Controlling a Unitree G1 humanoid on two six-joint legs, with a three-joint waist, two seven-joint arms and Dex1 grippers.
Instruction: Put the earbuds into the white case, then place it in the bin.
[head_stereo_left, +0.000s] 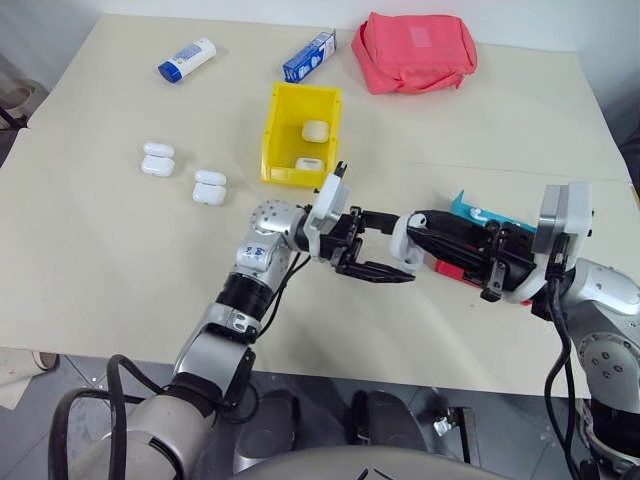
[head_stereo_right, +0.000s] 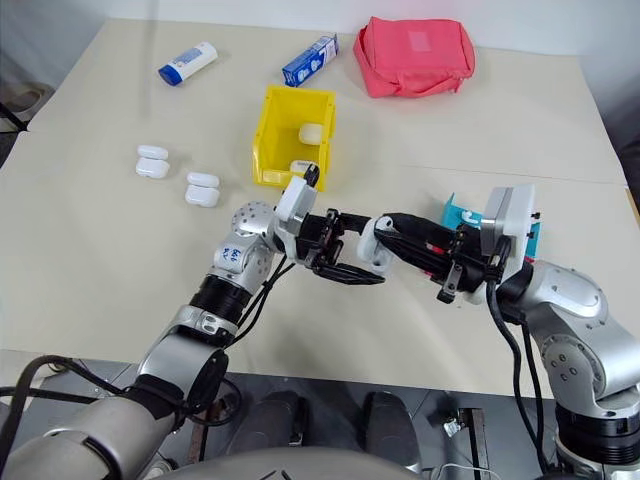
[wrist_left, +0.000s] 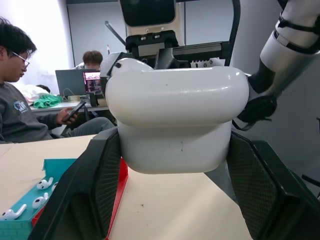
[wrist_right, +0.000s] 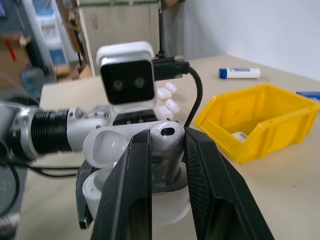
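Observation:
My left gripper (head_stereo_left: 388, 246) is shut on the white case (wrist_left: 175, 115), held above the table with its lid (wrist_right: 107, 145) swung open. My right gripper (wrist_right: 167, 136) is shut on one earbud (wrist_right: 168, 142) and holds it right at the open case, stem down towards the base. Whether the stem is inside the case I cannot tell. More earbuds (wrist_left: 42, 184) lie in the teal tray (head_stereo_left: 470, 210) under my right arm. The yellow bin (head_stereo_left: 275, 140) stands beyond both grippers with two white cases (head_stereo_left: 316, 130) inside.
Two more white cases (head_stereo_left: 157, 159) (head_stereo_left: 209, 187) lie left of the bin. A blue-capped tube (head_stereo_left: 187, 60), a blue box (head_stereo_left: 308, 56) and a pink pouch (head_stereo_left: 413, 50) sit at the far edge. A person (wrist_left: 20, 100) sits beyond the table with a phone.

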